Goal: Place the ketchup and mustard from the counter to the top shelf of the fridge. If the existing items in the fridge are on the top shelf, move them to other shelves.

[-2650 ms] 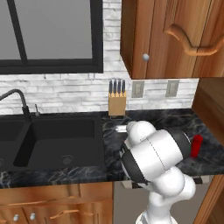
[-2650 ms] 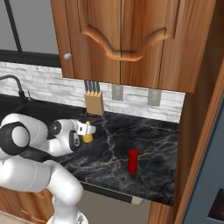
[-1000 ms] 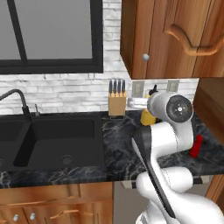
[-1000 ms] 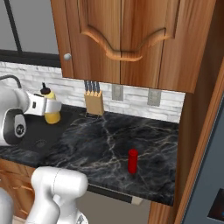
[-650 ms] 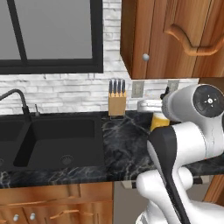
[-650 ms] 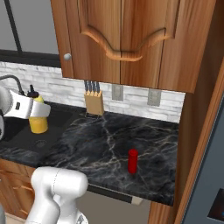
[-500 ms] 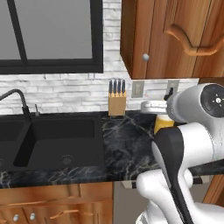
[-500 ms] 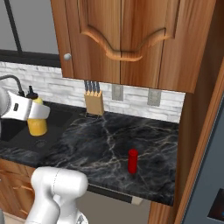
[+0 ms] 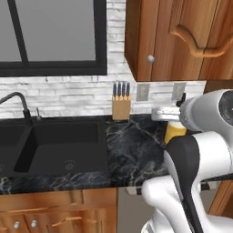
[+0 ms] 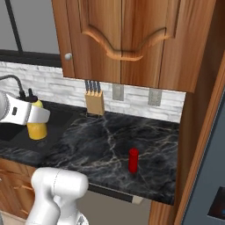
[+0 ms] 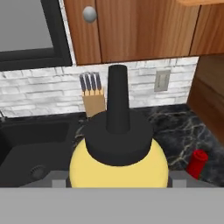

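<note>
The mustard [image 9: 174, 131] shows at centre right, partly behind the white arm [image 9: 200, 150]. A knife block [image 9: 120, 103] stands mid-frame; the black sink [image 9: 54, 145] lies lower left.

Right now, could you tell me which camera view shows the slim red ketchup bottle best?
The right base view: the slim red ketchup bottle stands whole and upright on the black marble counter. The hand view catches it small beside the yellow mustard bottle.
</note>
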Controlling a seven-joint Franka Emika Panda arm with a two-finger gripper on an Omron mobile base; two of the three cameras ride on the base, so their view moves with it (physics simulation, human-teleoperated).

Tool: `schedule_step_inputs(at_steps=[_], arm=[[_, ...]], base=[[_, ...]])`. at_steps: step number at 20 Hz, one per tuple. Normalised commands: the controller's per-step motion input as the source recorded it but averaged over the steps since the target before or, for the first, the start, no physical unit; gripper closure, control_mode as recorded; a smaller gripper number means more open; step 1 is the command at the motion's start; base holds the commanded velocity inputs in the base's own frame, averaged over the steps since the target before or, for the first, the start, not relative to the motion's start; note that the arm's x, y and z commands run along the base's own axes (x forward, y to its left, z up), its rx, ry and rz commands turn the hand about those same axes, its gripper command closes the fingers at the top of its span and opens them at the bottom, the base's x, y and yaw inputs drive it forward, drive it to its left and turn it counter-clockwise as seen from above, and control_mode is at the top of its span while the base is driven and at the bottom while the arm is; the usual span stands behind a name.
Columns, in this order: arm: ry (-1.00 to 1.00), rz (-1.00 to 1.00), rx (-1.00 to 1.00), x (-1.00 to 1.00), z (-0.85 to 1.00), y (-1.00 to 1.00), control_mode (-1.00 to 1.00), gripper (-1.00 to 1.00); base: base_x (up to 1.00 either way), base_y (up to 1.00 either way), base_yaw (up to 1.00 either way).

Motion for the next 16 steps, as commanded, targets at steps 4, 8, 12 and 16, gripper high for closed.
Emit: schedule_step_inputs(at_steps=[4,8,12,16], arm=[[0.0,0.0,0.0,0.0,0.0,0.0,1.0,1.0],[0.0,0.0,0.0,0.0,0.0,0.0,1.0,1.0],[0.0,0.0,0.0,0.0,0.0,0.0,1.0,1.0],[0.0,0.0,0.0,0.0,0.0,0.0,1.0,1.0]], base=[[-1.0,-0.24,0.0],[-1.0,-0.61,-0.01],[-0.84,-1.0,-0.07],[-0.41,-1.0,-0.06]])
